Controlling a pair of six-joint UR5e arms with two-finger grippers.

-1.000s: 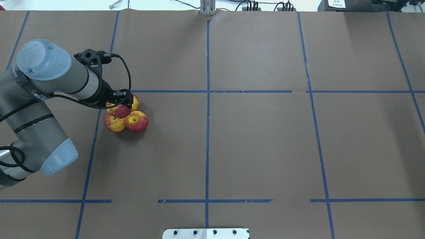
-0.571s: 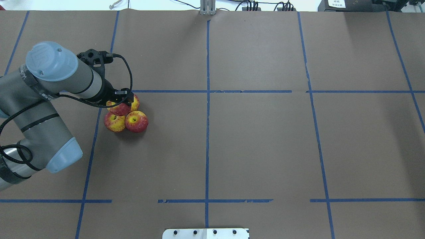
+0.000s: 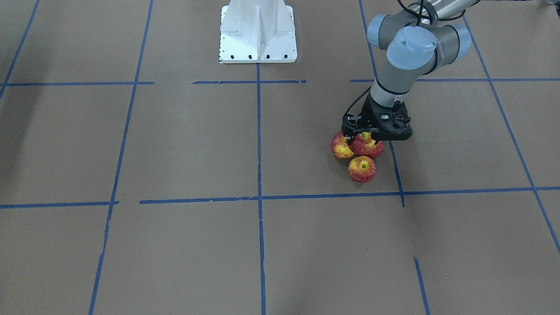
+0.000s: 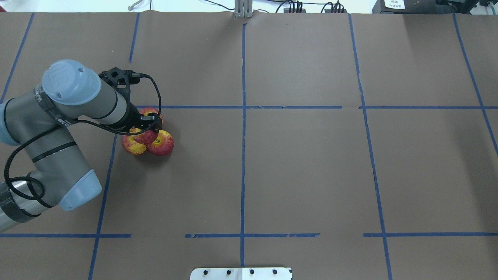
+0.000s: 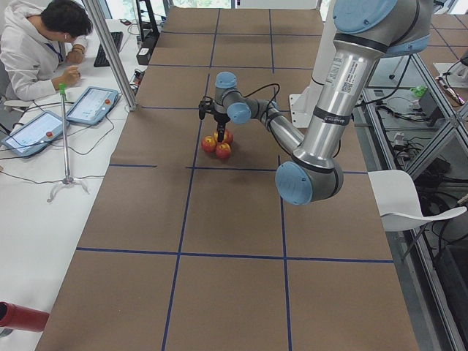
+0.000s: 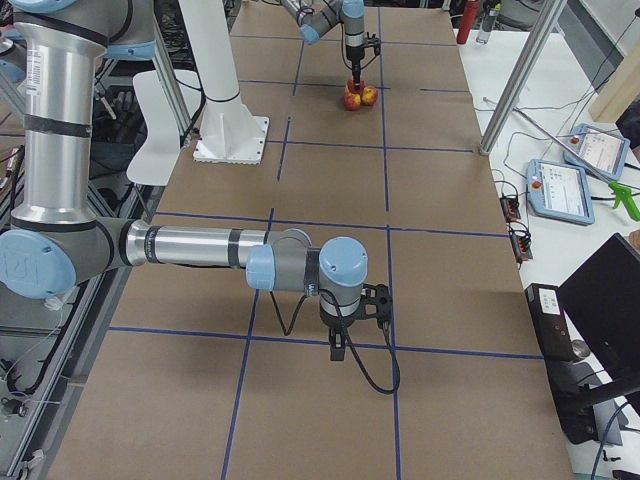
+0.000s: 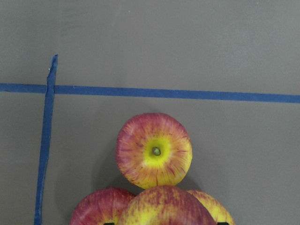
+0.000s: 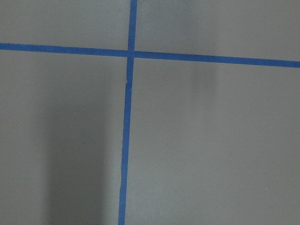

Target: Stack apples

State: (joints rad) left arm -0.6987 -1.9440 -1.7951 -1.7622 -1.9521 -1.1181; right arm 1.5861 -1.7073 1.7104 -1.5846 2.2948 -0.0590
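Left wrist-mounted view: left gripper [image 3: 365,140] is clamped on the fourth apple [image 7: 164,208], poised over the hollow among three base apples [image 7: 153,150] at 12, 5 and 7 o'clock; seating it likely means straight down. Right gripper [image 6: 340,346] is well apart, and I cannot tell whether its jaws are apart or together.

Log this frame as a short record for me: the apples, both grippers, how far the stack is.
base apples: three small round red-and-yellow apples, clustered together on the brown paper table
fourth apple: same kind, over the cluster's middle
left gripper: shut on the fourth apple
right gripper: far from the apples, over bare table; open or shut cannot be told
stack: top apple in place, not yet released
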